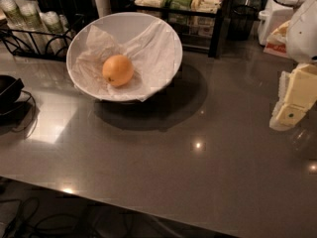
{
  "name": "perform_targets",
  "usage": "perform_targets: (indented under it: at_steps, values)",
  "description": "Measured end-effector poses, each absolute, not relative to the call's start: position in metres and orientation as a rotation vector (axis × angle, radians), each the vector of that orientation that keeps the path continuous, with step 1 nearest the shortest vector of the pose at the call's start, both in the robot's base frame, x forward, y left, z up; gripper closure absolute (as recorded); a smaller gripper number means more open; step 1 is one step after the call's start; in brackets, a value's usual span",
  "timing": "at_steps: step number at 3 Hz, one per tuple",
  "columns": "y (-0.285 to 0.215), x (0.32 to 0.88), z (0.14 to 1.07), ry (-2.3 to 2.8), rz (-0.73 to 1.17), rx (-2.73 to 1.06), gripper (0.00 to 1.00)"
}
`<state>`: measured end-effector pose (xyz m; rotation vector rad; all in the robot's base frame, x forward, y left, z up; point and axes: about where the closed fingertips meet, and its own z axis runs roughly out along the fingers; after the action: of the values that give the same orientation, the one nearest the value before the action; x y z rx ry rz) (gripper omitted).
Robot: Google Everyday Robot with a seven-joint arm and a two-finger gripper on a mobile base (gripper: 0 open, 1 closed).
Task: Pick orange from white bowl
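Note:
The orange is round with a small dark spot and lies in the lower left part of the white bowl. The bowl is wide, tilted toward the camera and lined with crumpled white paper. It stands at the back left of the grey counter. The gripper is at the right edge of the view, cream-coloured, hanging above the counter far to the right of the bowl. Nothing shows in it.
A black wire rack with cups stands behind the bowl on the left. A black shelf with packets is behind it. A black device with cables sits at the left edge. White appliances stand back right. The counter's front edge runs diagonally.

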<state>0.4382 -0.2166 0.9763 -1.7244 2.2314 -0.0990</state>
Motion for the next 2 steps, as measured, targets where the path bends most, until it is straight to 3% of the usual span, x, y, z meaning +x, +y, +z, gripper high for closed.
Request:
perform_targets:
  at_steps: [2]
  values:
    - [-0.195,0.455,0.976,2.167,-0.082,-1.727,0.00]
